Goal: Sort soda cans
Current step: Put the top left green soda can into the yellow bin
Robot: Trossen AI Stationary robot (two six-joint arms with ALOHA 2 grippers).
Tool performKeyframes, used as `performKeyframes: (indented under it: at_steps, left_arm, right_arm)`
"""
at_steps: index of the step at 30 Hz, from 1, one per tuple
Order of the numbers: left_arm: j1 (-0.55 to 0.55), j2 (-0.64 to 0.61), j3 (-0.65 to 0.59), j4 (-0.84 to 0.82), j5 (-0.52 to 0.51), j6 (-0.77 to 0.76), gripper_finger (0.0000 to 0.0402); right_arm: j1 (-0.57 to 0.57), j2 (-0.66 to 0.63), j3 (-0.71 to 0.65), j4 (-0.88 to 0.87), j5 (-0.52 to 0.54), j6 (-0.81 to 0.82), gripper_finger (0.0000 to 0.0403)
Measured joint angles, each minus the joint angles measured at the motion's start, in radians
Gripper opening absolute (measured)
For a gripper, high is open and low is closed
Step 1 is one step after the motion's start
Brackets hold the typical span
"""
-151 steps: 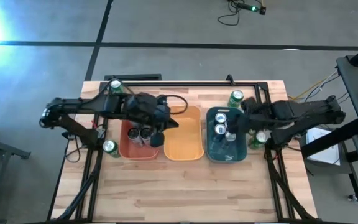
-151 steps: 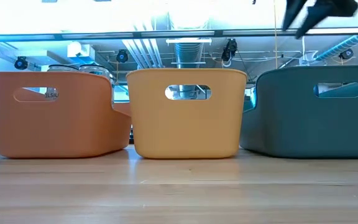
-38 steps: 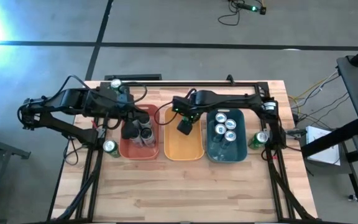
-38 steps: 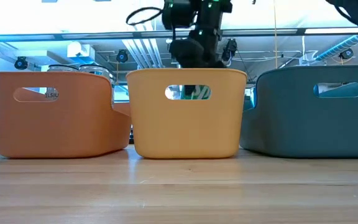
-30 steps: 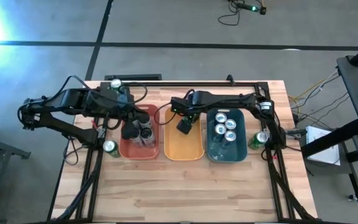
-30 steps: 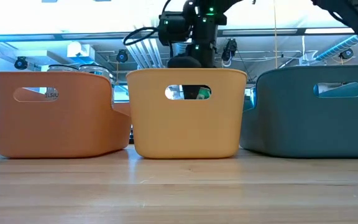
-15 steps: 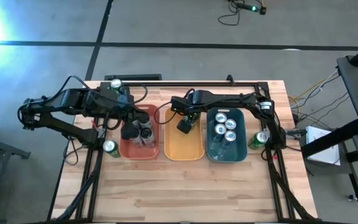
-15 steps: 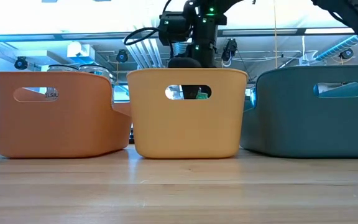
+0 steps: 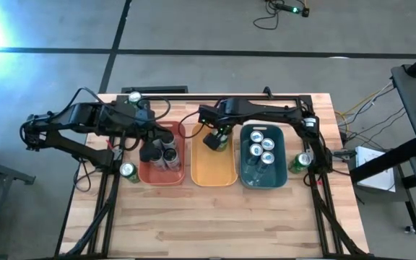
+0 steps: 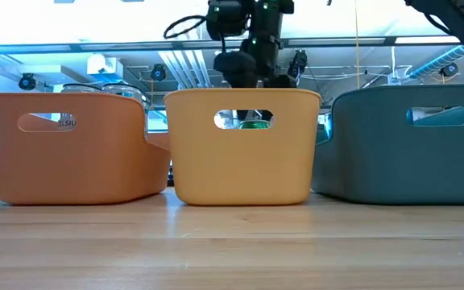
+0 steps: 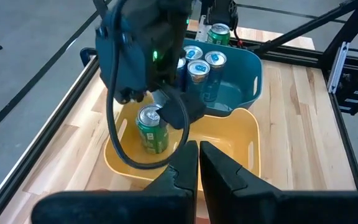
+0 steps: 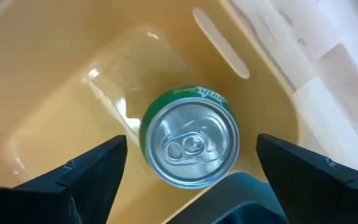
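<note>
Standing on wooden table (image 9: 215, 217), three bins, grey floor (image 9: 193, 29) around

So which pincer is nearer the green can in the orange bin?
Right. The right pincer is open directly above the green can in the orange bin; the left pincer is over the red bin.
</note>
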Motion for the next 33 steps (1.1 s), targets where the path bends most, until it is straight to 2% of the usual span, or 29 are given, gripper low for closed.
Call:
performKeyframes:
  at_steps: [3,8,11,13,17,23,29,33]
  left_arm:
    - [0.000,-0.017,0.000,-0.017,-0.012,-0.009,0.0000]
    - [0.026,-0.086,0.000,-0.077,-0.150,-0.031,0.0000]
    - [0.106,-0.127,0.000,-0.143,-0.230,-0.049,0.0000]
    - [0.205,-0.136,0.000,-0.190,-0.233,-0.070,0.0002]
    - [0.466,-0.103,0.000,-0.258,-0.187,-0.125,0.0018]
    - [0.797,0.023,-0.002,-0.244,0.036,-0.028,0.0051]
    - [1.027,0.169,-0.002,-0.304,0.051,0.045,0.0105]
    - [1.102,0.235,-0.002,-0.298,0.097,0.060,0.0150]
  right_arm:
    - [0.002,0.000,0.049,-0.029,0.000,-0.006,0.0354]
    - [0.024,-0.003,0.153,-0.129,0.001,-0.040,0.0352]
    - [0.045,-0.013,0.227,-0.150,0.002,-0.066,0.0354]
    - [0.064,-0.023,0.274,-0.153,0.007,-0.097,0.0353]
    - [0.105,-0.054,0.354,-0.106,0.028,-0.205,0.0352]
    - [0.129,-0.155,0.346,-0.060,0.032,-0.245,0.0352]
    - [0.133,-0.203,0.344,-0.049,0.001,-0.224,0.0354]
    - [0.134,-0.213,0.344,0.014,0.001,-0.170,0.0350]
